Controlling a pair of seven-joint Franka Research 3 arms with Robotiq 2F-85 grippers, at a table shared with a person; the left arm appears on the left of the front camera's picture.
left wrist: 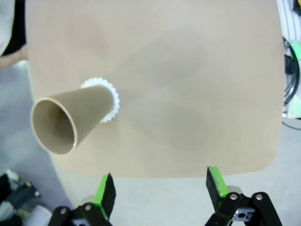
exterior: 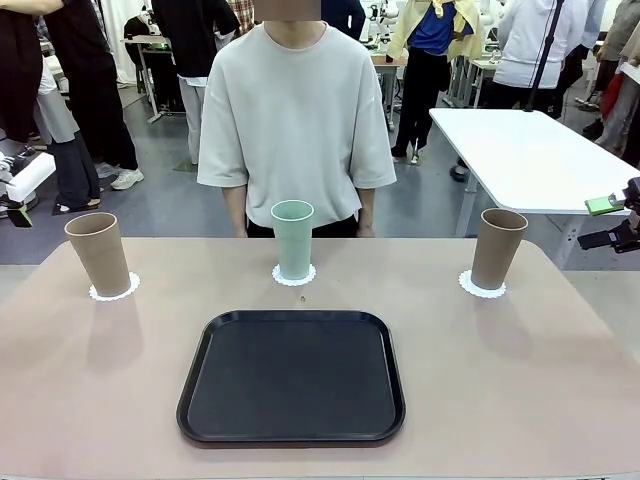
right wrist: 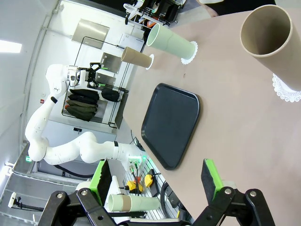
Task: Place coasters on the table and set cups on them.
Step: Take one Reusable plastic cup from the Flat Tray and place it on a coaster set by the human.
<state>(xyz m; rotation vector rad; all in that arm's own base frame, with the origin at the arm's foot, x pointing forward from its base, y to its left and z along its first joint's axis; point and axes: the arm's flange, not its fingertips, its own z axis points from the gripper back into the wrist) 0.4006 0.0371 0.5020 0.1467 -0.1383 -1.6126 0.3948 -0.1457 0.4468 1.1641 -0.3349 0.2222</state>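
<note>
Front view: table (exterior: 560, 400), beige-pink top, carrying three cups in a row along its far side, each upright on its own white scalloped coaster. Left tan cup (exterior: 98, 254) on left coaster (exterior: 114, 290); mint green cup (exterior: 293, 239) at centre on middle coaster (exterior: 294, 276); right tan cup (exterior: 498, 248) on right coaster (exterior: 481, 286). Black tray (exterior: 291, 376), bare, lies near the middle, nearer than the cups. Person stands behind the far edge, arms down at the sides. Left wrist view: left gripper (left wrist: 161, 188) hangs off past the table's left edge, jaws wide and holding nothing, the tan cup below and well apart from it. Right wrist view: right gripper (right wrist: 157, 180) held off the table's right side, jaws wide and holding nothing; left arm (right wrist: 36, 149) raised, elbow bent, well apart from the cups.
</note>
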